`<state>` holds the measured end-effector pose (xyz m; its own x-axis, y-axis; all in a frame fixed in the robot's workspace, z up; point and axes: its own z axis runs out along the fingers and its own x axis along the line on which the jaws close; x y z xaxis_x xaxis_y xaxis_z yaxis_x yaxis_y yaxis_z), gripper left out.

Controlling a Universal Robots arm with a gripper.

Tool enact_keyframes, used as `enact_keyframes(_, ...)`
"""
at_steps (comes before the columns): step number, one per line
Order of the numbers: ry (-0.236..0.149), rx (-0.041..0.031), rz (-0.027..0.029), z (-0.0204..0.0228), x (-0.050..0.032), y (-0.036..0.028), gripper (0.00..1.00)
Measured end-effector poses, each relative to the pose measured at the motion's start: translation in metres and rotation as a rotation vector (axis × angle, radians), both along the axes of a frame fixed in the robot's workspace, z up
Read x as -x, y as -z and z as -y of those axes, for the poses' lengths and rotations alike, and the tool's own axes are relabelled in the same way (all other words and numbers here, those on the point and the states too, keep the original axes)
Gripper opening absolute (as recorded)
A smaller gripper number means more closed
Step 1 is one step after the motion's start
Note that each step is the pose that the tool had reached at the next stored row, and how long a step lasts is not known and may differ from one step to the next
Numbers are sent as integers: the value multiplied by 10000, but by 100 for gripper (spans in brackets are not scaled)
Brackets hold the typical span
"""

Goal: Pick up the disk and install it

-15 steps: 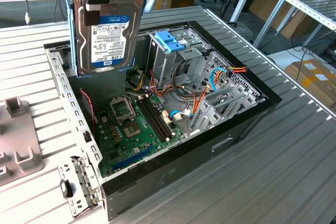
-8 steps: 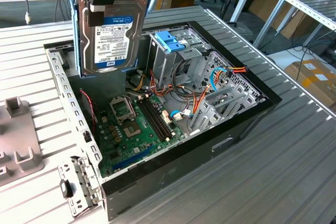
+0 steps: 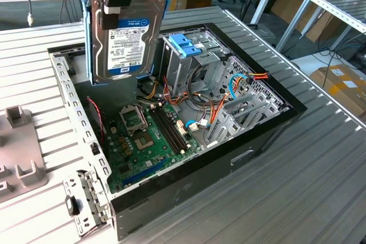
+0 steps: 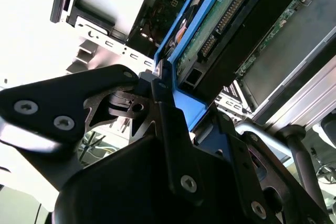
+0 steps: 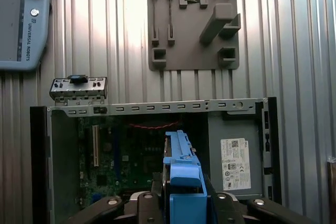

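The disk (image 3: 127, 35), a dark hard drive in bright blue rails, hangs upright over the open computer case (image 3: 269, 135), above its rear left part in the exterior view. My gripper (image 3: 121, 1) is shut on the disk's upper end. In the first wrist view the disk (image 5: 181, 169) is seen end-on between the black fingers (image 5: 149, 203), with the case interior below it. The second wrist view has the disk's (image 4: 239, 17) circuit-board side and connectors, with a blue rail pressed by one finger (image 4: 168, 124). A metal drive cage with a blue handle (image 3: 186, 44) stands inside the case just to the disk's right.
The motherboard (image 3: 148, 135) and loose cables (image 3: 214, 107) fill the case floor. A grey fixture plate (image 5: 191, 22) lies on the ribbed table beyond the case, beside a small metal bracket (image 5: 79, 87). A teach pendant (image 5: 23, 19) lies at the table's corner.
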<state>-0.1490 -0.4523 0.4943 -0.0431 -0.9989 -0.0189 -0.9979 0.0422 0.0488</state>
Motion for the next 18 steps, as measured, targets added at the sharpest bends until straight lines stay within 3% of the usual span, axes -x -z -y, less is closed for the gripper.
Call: enact_keyframes(18,1,0,0,94,-161,2,37)
